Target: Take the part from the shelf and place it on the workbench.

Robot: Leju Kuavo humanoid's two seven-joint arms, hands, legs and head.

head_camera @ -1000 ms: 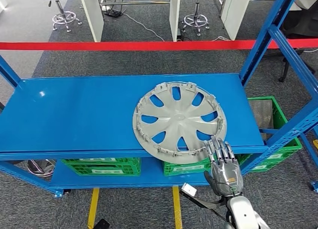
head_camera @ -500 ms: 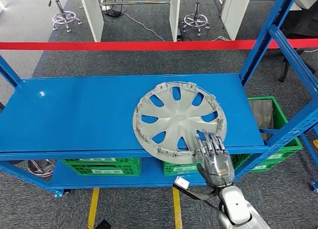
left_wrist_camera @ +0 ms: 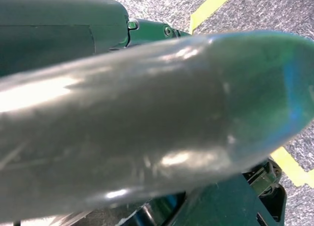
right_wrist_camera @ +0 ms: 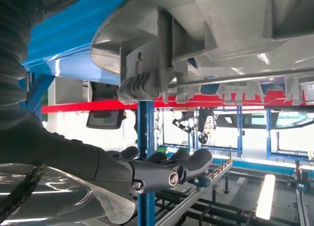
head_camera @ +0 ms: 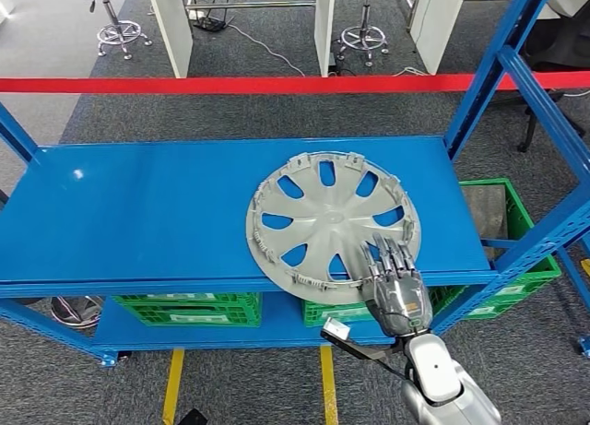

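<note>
A silver hubcap (head_camera: 327,218) lies flat on the blue shelf (head_camera: 139,213), right of centre, its near rim overhanging the shelf's front edge. My right hand (head_camera: 395,291) reaches in from below at the hubcap's near-right rim, with its fingers (head_camera: 390,257) stretched out over the rim. In the right wrist view the hubcap's ribbed rim (right_wrist_camera: 155,64) passes close by the hand, and the dark fingers (right_wrist_camera: 167,167) are spread with a gap between them and the rim. Nothing is gripped.
Green crates (head_camera: 188,307) stand on the lower shelf and another (head_camera: 518,250) at the right. Blue uprights (head_camera: 487,75) frame the shelf's right end. A red barrier tape (head_camera: 208,85) runs behind, with stools and white table legs beyond it.
My right hand has moved forward and slightly left, its fingertips now reaching a little further over the hubcap's near-right rim. The hubcap has not moved.
</note>
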